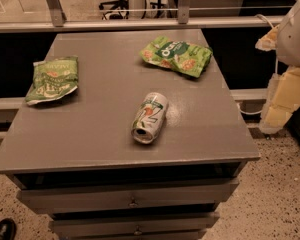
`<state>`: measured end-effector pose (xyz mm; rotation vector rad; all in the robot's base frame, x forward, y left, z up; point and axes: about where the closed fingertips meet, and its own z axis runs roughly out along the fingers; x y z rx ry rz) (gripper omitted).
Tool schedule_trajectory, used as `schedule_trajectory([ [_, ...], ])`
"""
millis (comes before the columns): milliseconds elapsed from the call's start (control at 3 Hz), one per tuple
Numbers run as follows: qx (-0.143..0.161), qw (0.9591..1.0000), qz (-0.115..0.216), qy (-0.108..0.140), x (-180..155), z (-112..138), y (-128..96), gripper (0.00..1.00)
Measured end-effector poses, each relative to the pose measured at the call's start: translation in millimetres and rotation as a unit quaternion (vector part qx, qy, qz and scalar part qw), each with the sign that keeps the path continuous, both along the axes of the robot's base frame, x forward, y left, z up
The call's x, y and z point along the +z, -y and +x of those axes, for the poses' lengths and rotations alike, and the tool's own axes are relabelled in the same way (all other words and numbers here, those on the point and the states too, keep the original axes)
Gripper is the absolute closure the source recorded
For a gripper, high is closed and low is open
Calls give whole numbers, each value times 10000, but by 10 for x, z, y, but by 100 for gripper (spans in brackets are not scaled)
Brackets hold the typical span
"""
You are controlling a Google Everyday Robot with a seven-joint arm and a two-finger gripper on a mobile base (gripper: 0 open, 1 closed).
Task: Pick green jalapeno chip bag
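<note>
The green jalapeno chip bag (52, 79) lies flat near the left edge of the grey cabinet top (100, 129). It is crinkled and olive-green, with pale lettering and a whitish lower edge. My gripper (279, 109) hangs at the right edge of the view, beyond the cabinet's right side and below the white arm housing (297, 31). It is far from the bag, touches nothing, and holds nothing that I can see.
A brighter green bag (177, 55) with a white logo lies at the back right. A pale soda can (150, 117) lies on its side near the middle. Drawers (130, 196) are below, a railing (140, 24) is behind, and a black shoe (2, 229) is at bottom left.
</note>
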<state>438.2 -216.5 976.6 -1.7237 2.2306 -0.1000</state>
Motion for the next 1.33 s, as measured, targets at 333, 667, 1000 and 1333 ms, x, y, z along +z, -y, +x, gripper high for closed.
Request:
schedule_trajectory([
  [333, 0, 10000, 0, 1, 0, 0, 0, 0],
  [667, 63, 9997, 213, 71, -47, 180, -189, 0],
  [1000, 122, 9979, 627, 60, -254, 532, -569, 0],
  [1333, 178, 9914, 1298, 57, -531, 1055, -1258, 0],
])
